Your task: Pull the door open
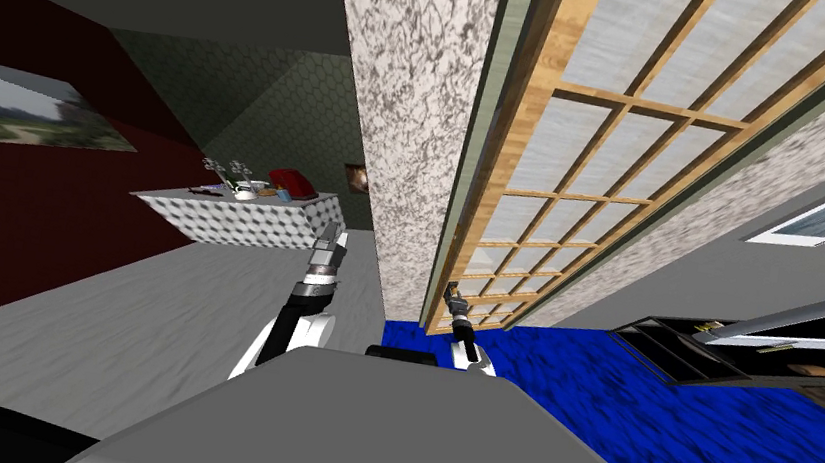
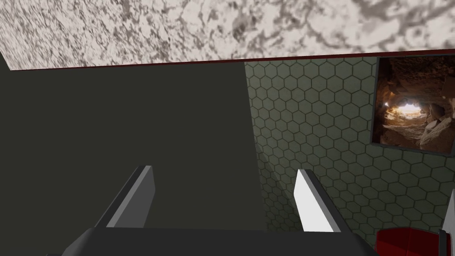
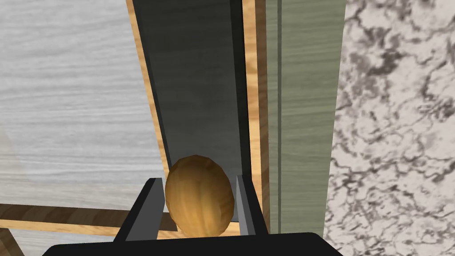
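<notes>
Right gripper (image 3: 198, 180) clenched on the door's round wooden knob (image 3: 200, 200). The two fingers (image 3: 149, 209) press the knob's opposite sides, and the knob sits deep between them, close to the gripper's body.

Directly behind the knob, a dark plate (image 3: 195, 89) runs up the door's wooden stile (image 3: 252, 111). On one side of the gripper lie the pale panels (image 3: 66, 111) of the lattice door (image 1: 602, 159). On the other side, just beside the stile, stands the green-grey jamb (image 3: 306, 111), and past it the marbled wall (image 3: 395, 133). Only a thin seam separates stile and jamb, so the door appears closed or barely started.

Step in hand, as judged: the pull itself. The knob is smooth and rounded, so the likely fault is the fingers sliding off its front; the clamp should be firm and the draw slow, straight back toward the robot at first. Because the knob sits at the jamb edge, the hinges probably lie at the far edge, and the hand should then follow an arc, with the wrist turning so the fingers stay square on the knob.

Left gripper (image 1: 331, 237) is released, fingers apart, holding nothing, well off to the far side of the wall.
</notes>
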`<state>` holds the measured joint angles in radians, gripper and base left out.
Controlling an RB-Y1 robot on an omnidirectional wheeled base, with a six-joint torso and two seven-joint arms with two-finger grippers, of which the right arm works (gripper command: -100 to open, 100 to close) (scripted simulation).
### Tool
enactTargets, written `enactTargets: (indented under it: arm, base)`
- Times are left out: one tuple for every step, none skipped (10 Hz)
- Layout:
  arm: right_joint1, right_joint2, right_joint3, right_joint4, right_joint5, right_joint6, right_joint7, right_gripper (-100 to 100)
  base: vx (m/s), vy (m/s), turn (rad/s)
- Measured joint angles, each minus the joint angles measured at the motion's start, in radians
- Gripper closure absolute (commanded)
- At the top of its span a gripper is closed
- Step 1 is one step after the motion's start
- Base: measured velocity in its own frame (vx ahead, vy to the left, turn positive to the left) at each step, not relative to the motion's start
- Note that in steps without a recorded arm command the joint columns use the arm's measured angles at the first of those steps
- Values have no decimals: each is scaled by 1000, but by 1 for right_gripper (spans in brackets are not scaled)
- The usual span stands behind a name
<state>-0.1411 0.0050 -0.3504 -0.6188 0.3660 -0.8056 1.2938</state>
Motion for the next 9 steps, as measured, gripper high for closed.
enactTargets:
  arm:
    - [3, -3, 4, -8, -32, 18, 0, 100]
    - [-9, -14, 2, 17, -68, 24, 3, 100]
    - [0, -13, 5, 4, -86, 37, 2, 100]
    - [17, -10, 14, -33, -109, 67, -4, 100]
    - [9, -15, 13, -22, -124, 75, -5, 100]
    - [-5, -21, 12, -1, -151, 75, -1, 100]
    - [10, -24, 21, -29, -180, 101, -7, 100]
    - [6, -29, 22, -15, -202, 107, -9, 100]
    - [4, -29, 22, -7, -233, 114, -4, 100]
  base:
    - [-72, 33, 67]
    - [-42, 21, 9]
    - [-45, 20, 49]
    - [-34, 12, 35]
    - [-39, 20, 42]
    - [-46, 15, 80]
    - [-39, 16, 24]
    - [-33, 17, 27]
    - [-30, 12, 21]
